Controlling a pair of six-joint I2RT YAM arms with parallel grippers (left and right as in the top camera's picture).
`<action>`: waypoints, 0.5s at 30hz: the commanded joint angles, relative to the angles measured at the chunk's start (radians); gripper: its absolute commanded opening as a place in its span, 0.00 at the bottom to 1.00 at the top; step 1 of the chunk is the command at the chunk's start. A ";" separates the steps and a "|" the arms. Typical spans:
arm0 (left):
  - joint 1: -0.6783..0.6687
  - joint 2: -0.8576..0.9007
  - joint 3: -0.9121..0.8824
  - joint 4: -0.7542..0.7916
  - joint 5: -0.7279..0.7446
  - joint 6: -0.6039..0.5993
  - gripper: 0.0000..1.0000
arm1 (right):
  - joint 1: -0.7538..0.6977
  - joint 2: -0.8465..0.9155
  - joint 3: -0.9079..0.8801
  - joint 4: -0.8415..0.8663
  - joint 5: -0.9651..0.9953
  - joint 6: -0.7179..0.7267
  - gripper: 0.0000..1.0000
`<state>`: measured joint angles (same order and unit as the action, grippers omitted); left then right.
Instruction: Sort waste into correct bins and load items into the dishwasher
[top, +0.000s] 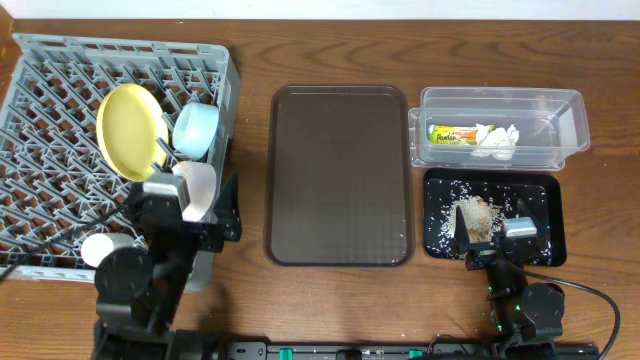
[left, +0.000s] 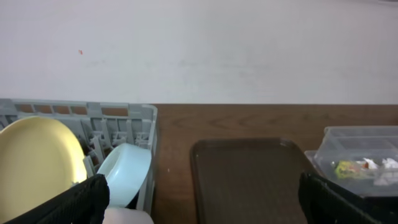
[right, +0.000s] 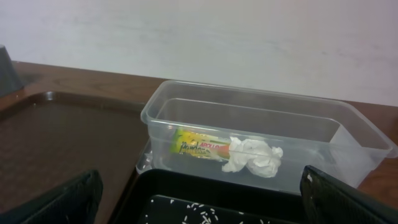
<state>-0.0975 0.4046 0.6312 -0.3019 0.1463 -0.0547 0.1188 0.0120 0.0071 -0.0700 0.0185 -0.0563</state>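
The grey dish rack (top: 50, 110) at the left holds the yellow plate (top: 130, 130) on edge, the light blue bowl (top: 197, 128) and the white bowl (top: 203, 180). In the left wrist view I see the plate (left: 37, 168), the blue bowl (left: 124, 174) and the rack wall (left: 118, 115). My left gripper (top: 190, 205) (left: 202, 202) is open and empty by the rack's right front corner. The clear box (top: 560, 110) (right: 186, 102) holds the snack wrapper (top: 452, 132) (right: 199, 146) and the tissue (top: 497, 140) (right: 255, 155). My right gripper (top: 497, 235) (right: 202, 202) is open over the black tray (top: 440, 190) (right: 186, 186). I see no chopsticks.
The dark brown serving tray (top: 340, 175) (left: 249, 180) lies in the middle between the rack and the bins. A beige heap of scraps (top: 478, 218) sits among the rice on the black tray. A white round object (top: 100, 248) is at the rack's front edge.
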 joint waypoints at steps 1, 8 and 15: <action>0.013 -0.073 -0.070 0.027 -0.013 0.008 0.97 | -0.006 -0.005 -0.002 -0.003 0.003 -0.009 0.99; 0.015 -0.170 -0.223 0.117 -0.012 0.004 0.97 | -0.006 -0.005 -0.002 -0.003 0.003 -0.009 0.99; 0.015 -0.247 -0.351 0.177 -0.005 0.005 0.97 | -0.006 -0.005 -0.002 -0.003 0.003 -0.009 0.99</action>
<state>-0.0868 0.1940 0.3103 -0.1413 0.1471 -0.0547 0.1188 0.0120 0.0074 -0.0704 0.0185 -0.0563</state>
